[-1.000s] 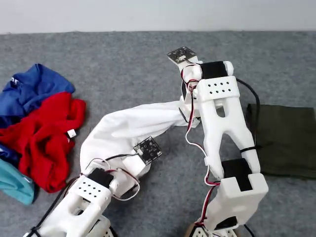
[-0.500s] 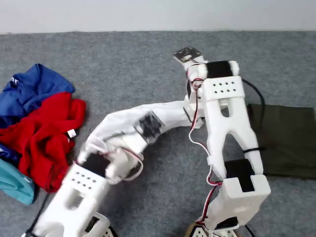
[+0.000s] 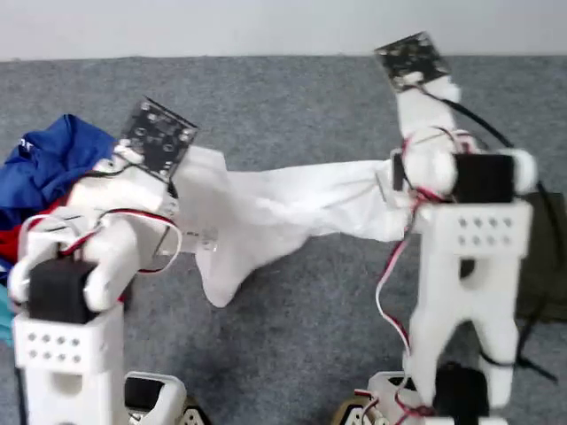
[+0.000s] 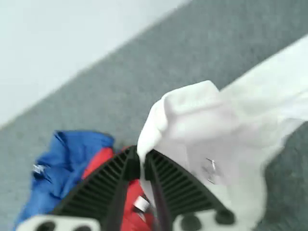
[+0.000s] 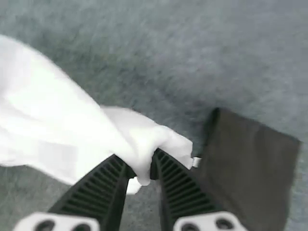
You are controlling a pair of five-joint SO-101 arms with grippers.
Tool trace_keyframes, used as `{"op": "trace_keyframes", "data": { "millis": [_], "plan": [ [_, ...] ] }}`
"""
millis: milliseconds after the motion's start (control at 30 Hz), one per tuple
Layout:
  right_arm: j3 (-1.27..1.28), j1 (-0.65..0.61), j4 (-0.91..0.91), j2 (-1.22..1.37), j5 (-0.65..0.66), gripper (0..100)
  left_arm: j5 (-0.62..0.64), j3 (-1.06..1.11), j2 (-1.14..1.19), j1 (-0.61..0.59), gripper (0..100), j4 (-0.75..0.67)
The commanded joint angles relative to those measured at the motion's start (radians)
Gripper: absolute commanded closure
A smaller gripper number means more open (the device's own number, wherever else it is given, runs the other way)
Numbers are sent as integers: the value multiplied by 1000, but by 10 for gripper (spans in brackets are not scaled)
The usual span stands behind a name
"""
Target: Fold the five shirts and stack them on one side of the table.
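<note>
A white shirt point(image 3: 292, 208) hangs stretched between both arms above the grey table. My left gripper point(image 4: 142, 166) is shut on one end of the white shirt point(image 4: 226, 130), at the left of the high view. My right gripper point(image 5: 141, 174) is shut on the other end of the white shirt point(image 5: 72, 130), at the right. A folded dark olive shirt point(image 5: 250, 168) lies flat on the table just past the right gripper, and its edge point(image 3: 549, 257) shows at the far right. A blue shirt point(image 3: 49, 164) and a red shirt point(image 4: 130, 202) lie crumpled at the left.
A teal garment edge point(image 3: 4, 328) peeks out at the far left behind the left arm. Grey carpet-like table surface point(image 3: 292, 97) runs to a pale wall at the back. The two arm bases stand at the front edge.
Both arms have lifted and spread apart, the left one going left and up, the right one going right. The white shirt went from a slack curve on the table to a raised, stretched band.
</note>
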Motion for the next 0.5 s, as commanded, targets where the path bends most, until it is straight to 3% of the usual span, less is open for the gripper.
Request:
{"op": "trace_keyframes", "data": {
  "millis": [0,233,467],
  "plan": [
    [-11,64,19,-111,2,988,-2,-220,-18,-2,985,60],
    [150,77,77,-150,3,988,-2,-446,-18,-2,985,152],
    [420,76,-7,-142,2,988,-2,-303,-8,0,985,127]
  ]
}}
